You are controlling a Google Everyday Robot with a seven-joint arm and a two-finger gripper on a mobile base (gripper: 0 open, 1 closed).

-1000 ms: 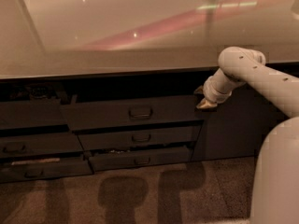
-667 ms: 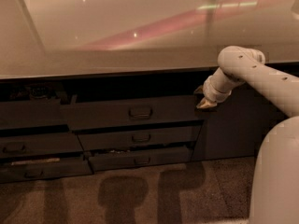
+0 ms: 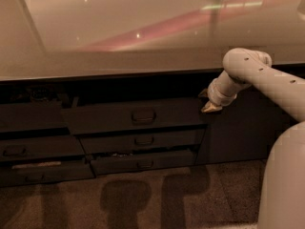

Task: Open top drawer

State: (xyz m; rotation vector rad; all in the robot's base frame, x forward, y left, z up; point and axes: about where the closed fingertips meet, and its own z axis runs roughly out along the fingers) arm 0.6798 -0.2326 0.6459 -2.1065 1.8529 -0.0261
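Note:
The top drawer (image 3: 138, 117) is the widest dark grey front under the counter, with a small horizontal loop handle (image 3: 143, 115) at its centre. It stands pulled out a little from the cabinet line, with a dark gap above it. My gripper (image 3: 208, 104) is at the drawer's upper right corner, on the end of the white arm (image 3: 257, 75) that reaches in from the right. It is well to the right of the handle.
Two shorter drawer fronts (image 3: 143, 141) (image 3: 143, 162) sit below the top drawer, both slightly ajar. More drawers (image 3: 28, 149) are at the left. A flat cabinet door (image 3: 238, 128) is at the right. The pale countertop (image 3: 143, 27) overhangs above. Speckled floor (image 3: 143, 199) lies in front.

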